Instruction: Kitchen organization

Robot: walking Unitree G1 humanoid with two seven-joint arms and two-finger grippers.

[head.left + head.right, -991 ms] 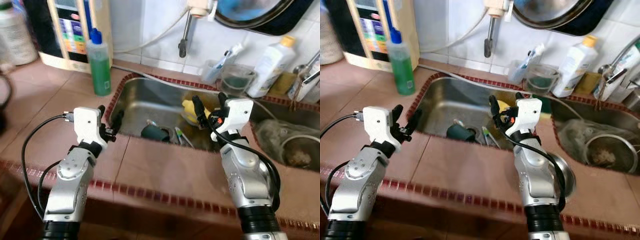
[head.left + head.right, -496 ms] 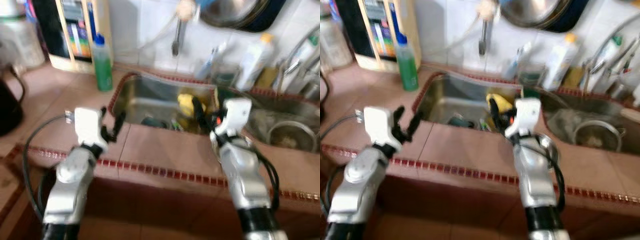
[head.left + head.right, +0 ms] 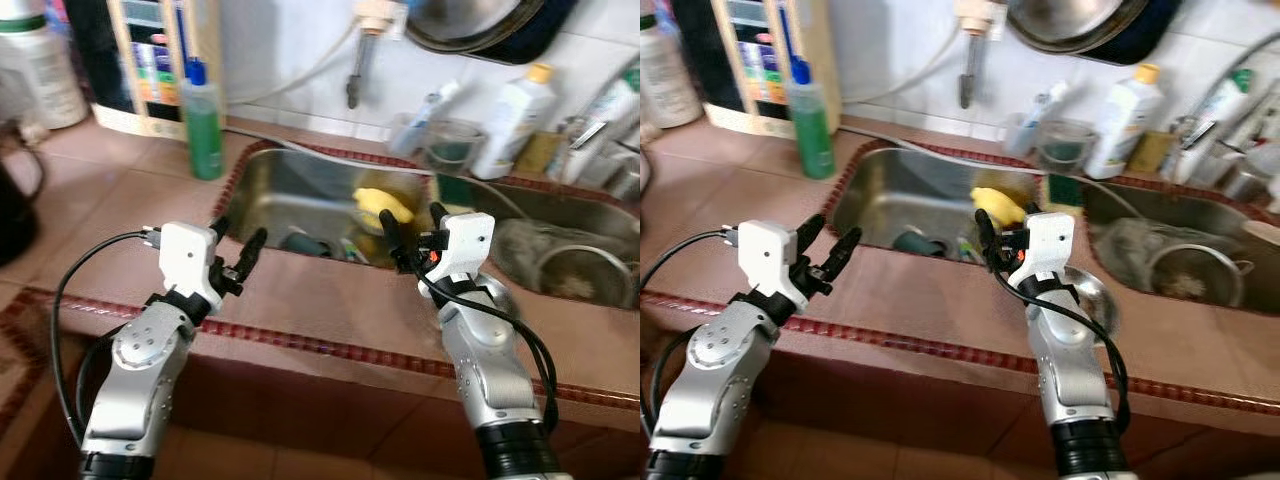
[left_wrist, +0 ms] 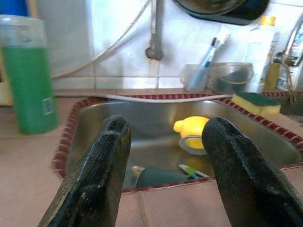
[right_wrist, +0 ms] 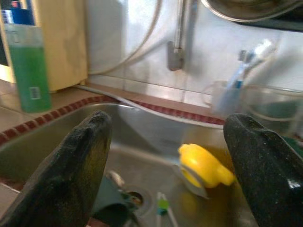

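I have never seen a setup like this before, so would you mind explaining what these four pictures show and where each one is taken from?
This is a humanoid robot standing at a kitchen counter. The two wide pictures come from a stereo camera on its head, looking down at its two silver arms. The other two come from cameras on its wrists, looking along each end effector's black fingers. The left end effector and right end effector hover open at the near edge of the sink, holding nothing. In the sink lie a yellow object, a dark cup and a toothbrush. A green soap bottle stands on the counter to the left, a white bottle behind the sink.
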